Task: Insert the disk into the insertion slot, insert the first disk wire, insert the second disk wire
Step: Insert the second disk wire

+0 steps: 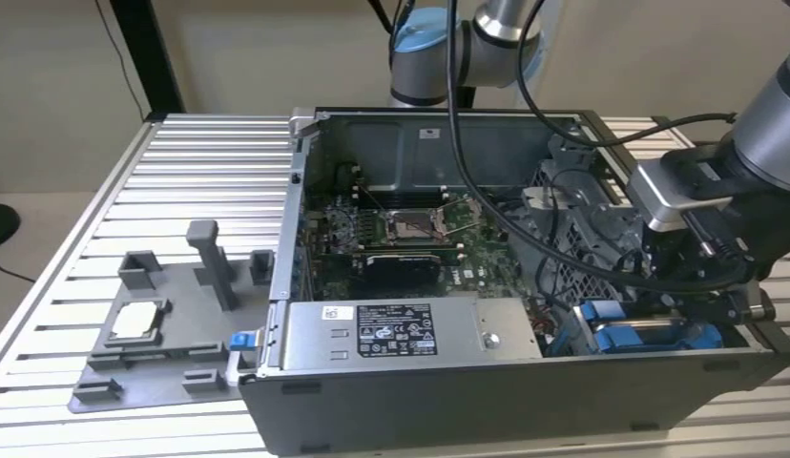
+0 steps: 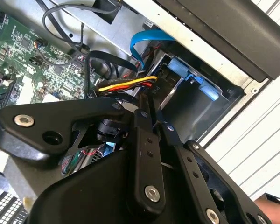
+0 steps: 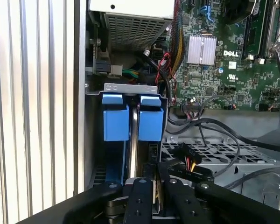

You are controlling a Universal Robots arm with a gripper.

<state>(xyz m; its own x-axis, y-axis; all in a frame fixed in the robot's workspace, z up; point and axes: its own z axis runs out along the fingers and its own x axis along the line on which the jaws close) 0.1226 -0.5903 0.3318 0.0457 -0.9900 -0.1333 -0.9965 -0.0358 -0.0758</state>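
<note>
Two blue bracket tabs (image 3: 130,122) sit side by side in the insertion slot (image 3: 130,88), so the disk (image 3: 133,154) looks seated edge-on in the drive cage at the case's front corner. Gripper (image 3: 150,184) hovers just over the disk's rear edge, fingers (image 3: 139,200) nearly together, seemingly pinching a black wire connector (image 3: 189,164) — hard to confirm. Judgement: a wire step is in hand; keep the plug square to the port, push straight, avoid snagging the yellow-red power leads (image 2: 128,84). Computer case (image 1: 497,401) on the table (image 1: 192,172) holds motherboard (image 1: 408,229) and power supply (image 1: 395,329); fixture tray (image 1: 166,334) holds a processor chip (image 1: 135,320).
</note>
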